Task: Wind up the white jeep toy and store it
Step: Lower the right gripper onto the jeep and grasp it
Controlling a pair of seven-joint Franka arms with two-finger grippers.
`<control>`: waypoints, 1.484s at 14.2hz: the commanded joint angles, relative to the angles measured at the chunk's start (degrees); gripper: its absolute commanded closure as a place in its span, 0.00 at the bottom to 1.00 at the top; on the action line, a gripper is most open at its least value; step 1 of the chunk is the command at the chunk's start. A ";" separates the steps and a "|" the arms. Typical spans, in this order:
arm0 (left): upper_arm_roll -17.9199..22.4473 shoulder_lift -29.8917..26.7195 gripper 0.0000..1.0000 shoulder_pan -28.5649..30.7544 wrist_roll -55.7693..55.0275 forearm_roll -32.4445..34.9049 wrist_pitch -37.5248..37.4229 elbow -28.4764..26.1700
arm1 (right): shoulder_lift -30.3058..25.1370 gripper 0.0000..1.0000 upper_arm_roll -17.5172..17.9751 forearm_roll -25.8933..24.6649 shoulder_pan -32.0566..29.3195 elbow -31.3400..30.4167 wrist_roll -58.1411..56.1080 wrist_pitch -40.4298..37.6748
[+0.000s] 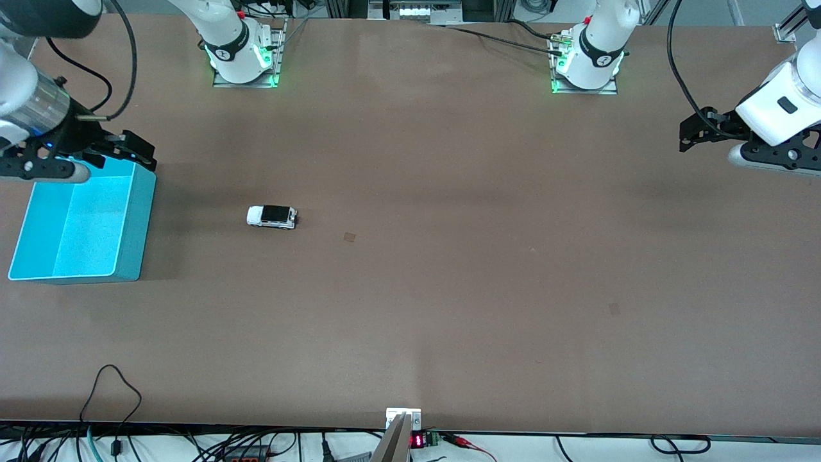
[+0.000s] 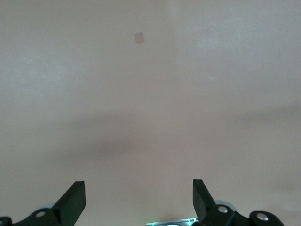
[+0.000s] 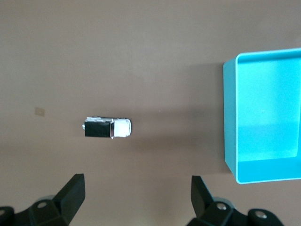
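White jeep toy (image 1: 272, 217) on brown table (image 1: 449, 289), beside blue bin (image 1: 138, 224)

table (image 1: 449, 289): matt brown, smooth
bin (image 1: 131, 224): turquoise plastic, slight sheen
white jeep toy (image 1: 272, 217): glossy, prob. plastic
gripper fingers (image 3: 70, 193): matt blk

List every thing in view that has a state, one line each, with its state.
white jeep toy: on its wheels on the table, free of both grippers, outside the bin.
turquoise bin: open-topped, empty, at the right arm's end.
right gripper: open, empty, over the table beside the bin.
left gripper: open, empty, waiting over the left arm's end of the table.
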 commanded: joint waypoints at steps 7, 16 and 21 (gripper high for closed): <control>-0.44 -0.87 0.00 0.22 -0.89 1.42 -0.34 -0.30 | 3.30 0.00 1.13 0.85 2.07 -6.74 -29.75 7.62; -0.36 -0.87 0.00 0.30 -0.89 1.42 -1.92 -0.04 | 3.55 0.00 1.22 0.85 8.49 -30.04 -58.58 38.81; -0.36 -0.69 0.00 0.22 -0.54 1.51 -1.65 0.31 | 10.05 0.00 1.22 0.85 11.04 -32.87 -67.56 50.78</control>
